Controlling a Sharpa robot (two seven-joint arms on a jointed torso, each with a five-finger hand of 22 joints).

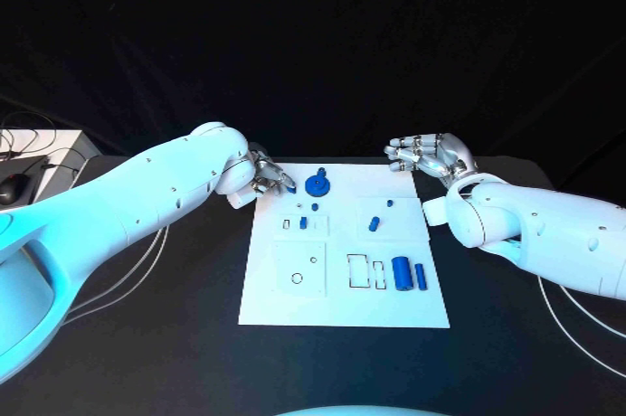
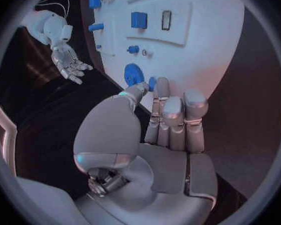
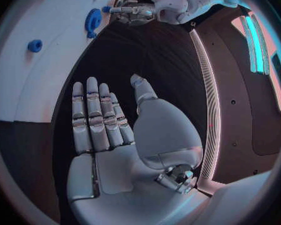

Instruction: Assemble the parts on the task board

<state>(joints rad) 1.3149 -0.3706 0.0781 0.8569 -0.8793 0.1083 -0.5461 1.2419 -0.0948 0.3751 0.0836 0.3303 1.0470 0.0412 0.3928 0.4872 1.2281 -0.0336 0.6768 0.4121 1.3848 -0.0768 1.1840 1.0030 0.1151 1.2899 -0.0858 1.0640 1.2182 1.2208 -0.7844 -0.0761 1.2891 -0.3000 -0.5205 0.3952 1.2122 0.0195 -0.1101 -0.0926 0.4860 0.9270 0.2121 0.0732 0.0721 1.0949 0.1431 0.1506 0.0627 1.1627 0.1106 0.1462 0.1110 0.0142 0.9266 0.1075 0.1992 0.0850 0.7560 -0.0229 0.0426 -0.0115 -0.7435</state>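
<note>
white task board (image 1: 346, 307) with small blue parts (image 1: 402, 273), left hand (image 1: 265, 176) fingers together at blue gear (image 1: 319, 184), grip unclear, right hand (image 1: 428, 156) spread, empty

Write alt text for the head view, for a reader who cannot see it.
A white task board lies on a black table, with small blue parts spread over it, including a blue gear. The left hand reaches to the board's far left corner near the gear; the right hand hovers empty beyond the far right corner.
</note>
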